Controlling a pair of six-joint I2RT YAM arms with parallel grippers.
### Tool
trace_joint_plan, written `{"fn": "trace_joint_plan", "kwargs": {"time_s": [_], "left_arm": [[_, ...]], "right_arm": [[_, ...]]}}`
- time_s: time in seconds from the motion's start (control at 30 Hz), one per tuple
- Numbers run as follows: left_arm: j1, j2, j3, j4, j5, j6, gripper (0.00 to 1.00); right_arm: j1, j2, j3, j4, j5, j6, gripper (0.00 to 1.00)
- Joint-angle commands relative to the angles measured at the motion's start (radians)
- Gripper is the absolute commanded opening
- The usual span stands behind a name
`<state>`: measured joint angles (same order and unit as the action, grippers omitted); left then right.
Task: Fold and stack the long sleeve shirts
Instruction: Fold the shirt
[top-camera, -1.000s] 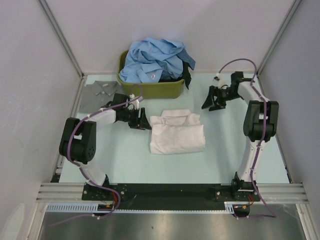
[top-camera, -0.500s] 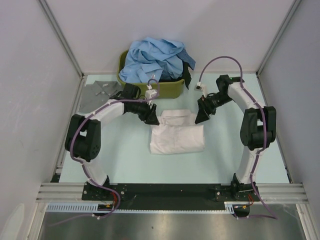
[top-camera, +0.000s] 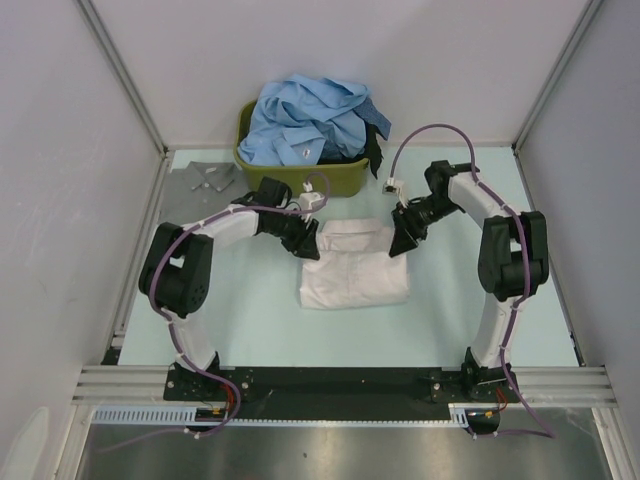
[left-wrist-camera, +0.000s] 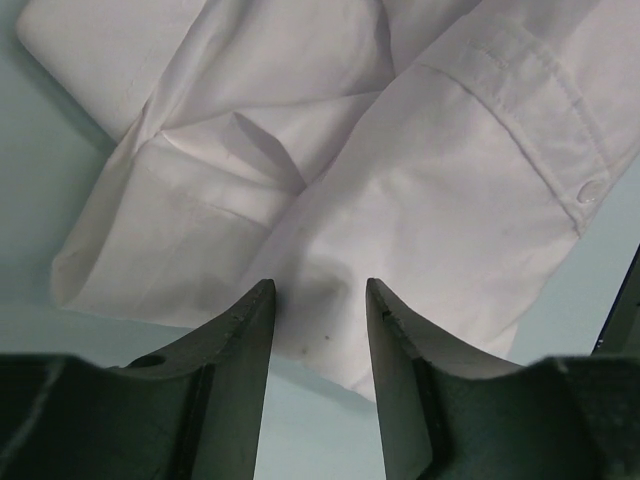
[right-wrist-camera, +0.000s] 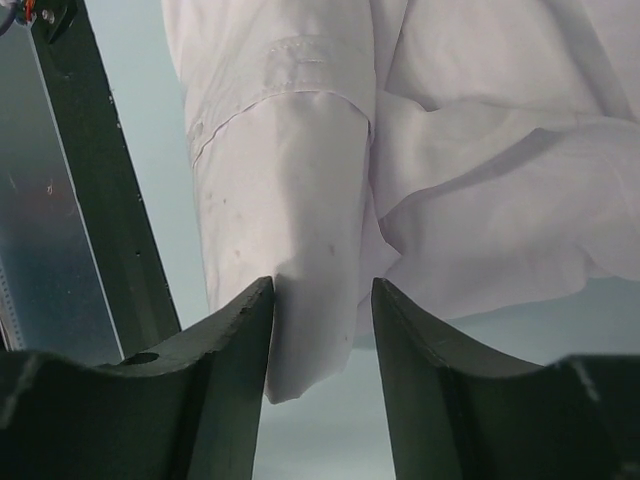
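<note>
We are holding our left gripper (top-camera: 306, 244) and right gripper (top-camera: 401, 243) spread, each straddling a corner of the folded white shirt (top-camera: 355, 272) nearest the green tub (top-camera: 300, 181). We judge this is for pinching both corners for another fold. We are finding no readable writing.

The white-shelled left arm (top-camera: 235, 222) and the white-shelled right arm (top-camera: 475, 190) have bulky black joint housings, and each trails a looping purple cable (top-camera: 420, 130). The black left gripper (top-camera: 310, 245) and the black right gripper (top-camera: 398, 245) carry dark, matte, inward-curving fingers (left-wrist-camera: 235, 340), each set with a small round hole near one base.
</note>
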<state>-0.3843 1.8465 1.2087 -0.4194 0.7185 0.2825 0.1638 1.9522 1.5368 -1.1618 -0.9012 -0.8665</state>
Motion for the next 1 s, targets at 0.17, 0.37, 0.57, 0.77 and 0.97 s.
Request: {"fn": "trace_joint_plan", "kwargs": {"time_s": [0.17, 0.37, 0.57, 0.77, 0.97], "left_arm": [[-0.001, -0.016, -0.020, -0.004, 0.010, 0.052, 0.14], [0.030, -0.067, 0.003, -0.039, 0.058, 0.037, 0.00], [0.065, -0.072, 0.067, -0.065, 0.061, 0.007, 0.00], [0.074, -0.009, 0.178, -0.113, 0.085, 0.000, 0.00], [0.085, 0.045, 0.267, -0.113, 0.049, -0.008, 0.00]], "right_arm": [[0.003, -0.016, -0.015, 0.002, 0.015, -0.065, 0.34], [0.002, -0.018, 0.025, 0.020, 0.013, -0.026, 0.05], [-0.021, 0.025, 0.092, 0.057, 0.013, 0.033, 0.00], [-0.041, 0.099, 0.222, 0.027, -0.002, 0.050, 0.00], [-0.050, 0.177, 0.312, 0.014, -0.019, 0.070, 0.00]]}}
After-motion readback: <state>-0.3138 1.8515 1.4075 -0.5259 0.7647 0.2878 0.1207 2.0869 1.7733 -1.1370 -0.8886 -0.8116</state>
